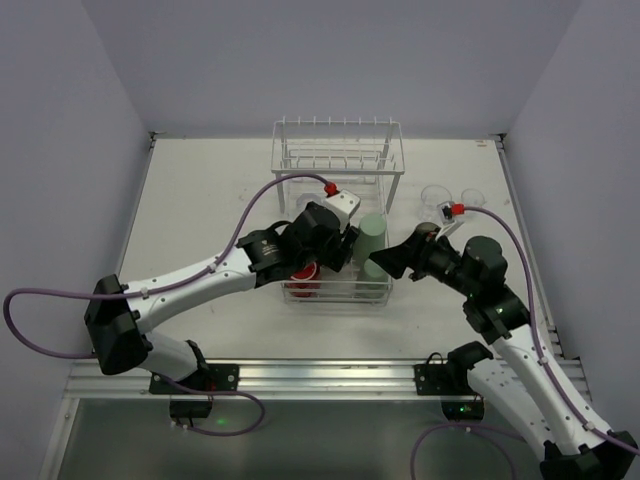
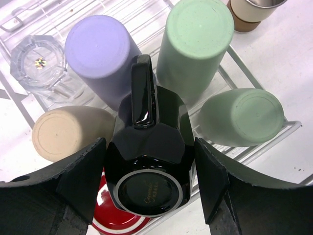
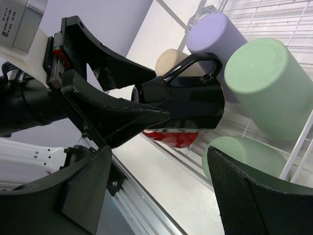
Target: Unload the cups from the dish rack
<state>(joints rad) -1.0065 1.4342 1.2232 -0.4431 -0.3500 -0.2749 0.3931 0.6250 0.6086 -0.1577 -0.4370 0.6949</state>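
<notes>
- Black fingers (image 2: pixel 80 181) of the left claw (image 2: pixel 150 147) fill the foreground. They are spread fairly wide and appear to press both flanks of the black cup (image 2: pixel 149 161), with its base toward the wrist and its handle uppermost.
- Step in hand, as I judge it: releasing this cup in the dish rack (image 1: pixel 335 150). A careful release seems called for, since the red cup (image 2: pixel 115 215) sits just beneath and the lavender cup (image 2: pixel 100 54) and pale green cup (image 2: pixel 198 44) crowd beyond the fingertips.
- Right claw (image 3: pixel 159 161) hangs wide open and empty, facing the same cup.

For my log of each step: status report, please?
Left gripper shut on black mug, over dish rack. Right gripper open, empty. Green cup close beside mug.
</notes>
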